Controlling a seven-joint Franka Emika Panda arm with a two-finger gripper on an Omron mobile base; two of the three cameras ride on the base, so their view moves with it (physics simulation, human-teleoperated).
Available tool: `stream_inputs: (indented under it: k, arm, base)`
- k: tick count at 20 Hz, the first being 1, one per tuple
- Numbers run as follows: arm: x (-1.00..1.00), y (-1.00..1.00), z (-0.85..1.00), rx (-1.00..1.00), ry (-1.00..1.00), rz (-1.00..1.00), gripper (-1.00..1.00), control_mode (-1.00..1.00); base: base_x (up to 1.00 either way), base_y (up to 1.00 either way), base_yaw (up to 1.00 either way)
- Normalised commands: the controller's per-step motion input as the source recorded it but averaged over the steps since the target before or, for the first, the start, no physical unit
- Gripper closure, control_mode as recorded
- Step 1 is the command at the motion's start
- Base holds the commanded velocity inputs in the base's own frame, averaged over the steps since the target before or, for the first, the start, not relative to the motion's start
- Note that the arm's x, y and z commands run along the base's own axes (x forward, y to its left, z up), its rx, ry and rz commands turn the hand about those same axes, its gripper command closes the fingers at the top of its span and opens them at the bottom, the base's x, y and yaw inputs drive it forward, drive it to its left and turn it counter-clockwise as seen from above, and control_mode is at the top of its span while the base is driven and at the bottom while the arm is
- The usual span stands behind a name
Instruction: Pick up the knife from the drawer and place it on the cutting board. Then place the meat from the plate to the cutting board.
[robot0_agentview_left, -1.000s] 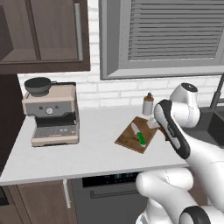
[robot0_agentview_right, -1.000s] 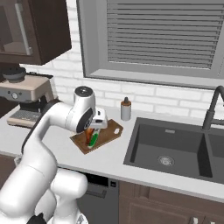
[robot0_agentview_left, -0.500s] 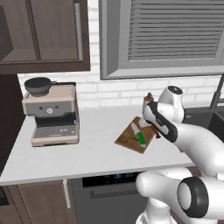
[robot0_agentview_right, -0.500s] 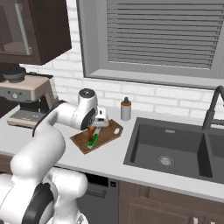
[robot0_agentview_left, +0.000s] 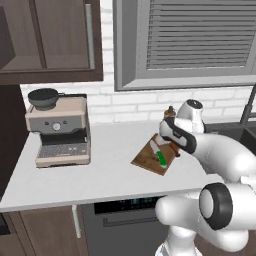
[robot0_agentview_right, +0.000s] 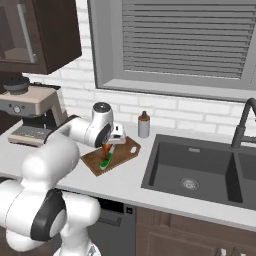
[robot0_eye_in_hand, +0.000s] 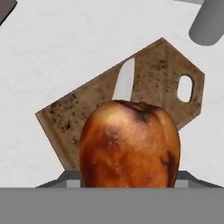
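Note:
The dark brown cutting board (robot0_agentview_left: 146, 161) (robot0_agentview_right: 91, 161) (robot0_eye_in_hand: 168, 72) lies on the white counter. On it rests the knife (robot0_agentview_left: 161, 158) (robot0_agentview_right: 105, 162), green handle toward the front; its pale blade (robot0_eye_in_hand: 125, 81) shows in the hand view. My gripper (robot0_agentview_left: 172, 146) (robot0_agentview_right: 108, 148) hangs just above the board's far right side, shut on the meat (robot0_eye_in_hand: 130, 144) (robot0_agentview_right: 107, 149). The reddish-brown drumstick hides my fingertips and the knife's handle in the hand view. The plate and the drawer are out of view.
A coffee machine (robot0_agentview_left: 57, 131) stands at the counter's left end. A small bottle (robot0_agentview_right: 144, 125) stands by the wall behind the board. To the right lie the dark sink (robot0_agentview_right: 200, 170) and its faucet (robot0_agentview_right: 242, 122).
The hand has swung left and down with the meat, from beside the board's right edge to over the board. Knife and board have not moved.

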Motion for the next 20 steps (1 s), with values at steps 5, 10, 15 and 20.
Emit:
stream_inputs:
  k: [5,10,15,20]
  arm:
    - [0.43,0.00,0.00,-0.05,0.20,0.00,1.00,-1.00]
    - [0.22,0.00,-0.03,-0.03,0.24,0.00,1.00,-1.00]
    - [0.02,0.00,-0.36,0.00,0.05,0.00,1.00,-1.00]
    - [0.12,-0.04,-0.31,0.00,0.00,0.00,1.00,-1.00]
  base:
    - [0.00,0.00,0.00]
    - [0.00,0.00,0.00]
    - [0.00,0.00,0.00]
    - [0.00,0.00,0.00]
